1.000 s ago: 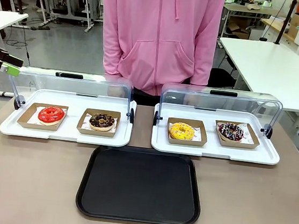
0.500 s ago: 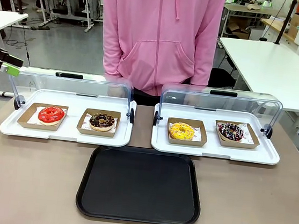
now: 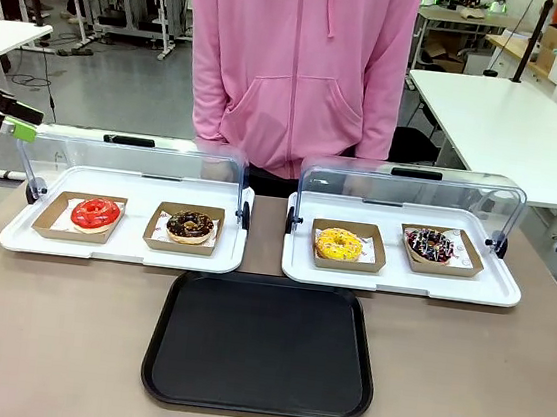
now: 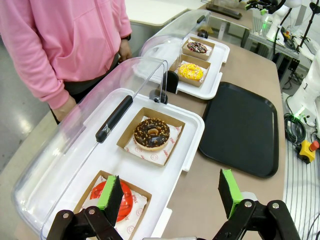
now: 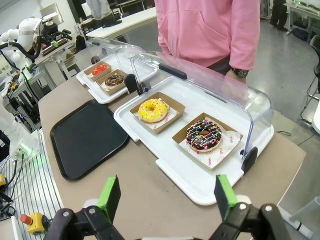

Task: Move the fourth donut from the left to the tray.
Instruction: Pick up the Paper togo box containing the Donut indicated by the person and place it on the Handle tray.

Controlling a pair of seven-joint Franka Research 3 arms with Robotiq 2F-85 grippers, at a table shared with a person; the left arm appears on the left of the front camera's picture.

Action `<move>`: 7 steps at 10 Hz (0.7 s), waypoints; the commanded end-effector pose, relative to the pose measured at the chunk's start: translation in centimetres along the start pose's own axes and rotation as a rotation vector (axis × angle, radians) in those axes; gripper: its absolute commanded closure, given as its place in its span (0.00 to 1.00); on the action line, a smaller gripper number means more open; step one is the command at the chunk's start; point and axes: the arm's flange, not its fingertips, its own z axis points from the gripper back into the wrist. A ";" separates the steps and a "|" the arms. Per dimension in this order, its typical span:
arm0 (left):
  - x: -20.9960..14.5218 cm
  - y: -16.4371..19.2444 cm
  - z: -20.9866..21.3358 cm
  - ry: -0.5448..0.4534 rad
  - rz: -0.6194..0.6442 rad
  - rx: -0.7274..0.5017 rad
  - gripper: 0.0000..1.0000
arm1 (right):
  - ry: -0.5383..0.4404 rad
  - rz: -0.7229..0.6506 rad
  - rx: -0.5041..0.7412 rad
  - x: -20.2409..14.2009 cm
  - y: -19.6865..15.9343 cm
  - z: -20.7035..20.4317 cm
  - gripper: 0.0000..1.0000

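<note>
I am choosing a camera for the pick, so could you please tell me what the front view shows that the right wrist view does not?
Front view: the hoodie's drawstring and a clear side look at the left gripper. Right wrist view: the open right gripper short of the fourth donut, and the person's watch. Both: all four donuts, the tray and the raised clear lids.

Light: was bright and even, from overhead.
Shadows: were faint and soft.
Glare: lay pale on the clear lids point(image 5: 200, 82), dull on the tray point(image 3: 261, 347).
Edges: wrist views bowed; focus stayed sharp throughout the frame.
</note>
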 end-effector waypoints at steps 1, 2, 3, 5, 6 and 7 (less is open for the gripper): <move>0.1 -0.1 0.0 -0.006 0.001 -0.004 0.00 | -0.030 0.024 -0.001 0.1 -0.3 -0.2 0.00; 0.1 -0.1 0.0 -0.006 0.001 -0.004 0.00 | -0.030 0.024 -0.001 0.1 -0.3 -0.2 0.00; 0.1 -0.1 0.0 -0.006 0.001 -0.004 0.00 | -0.030 0.024 -0.001 0.1 -0.3 -0.2 0.00; 0.1 -0.1 0.0 -0.006 0.001 -0.004 0.00 | -0.030 0.024 -0.001 0.1 -0.3 -0.2 0.00; 0.1 -0.1 0.0 -0.006 0.001 -0.004 0.00 | -0.030 0.024 -0.001 0.1 -0.3 -0.2 0.00; 0.1 -0.1 0.0 -0.006 0.001 -0.004 0.00 | -0.030 0.024 -0.001 0.1 -0.3 -0.2 0.00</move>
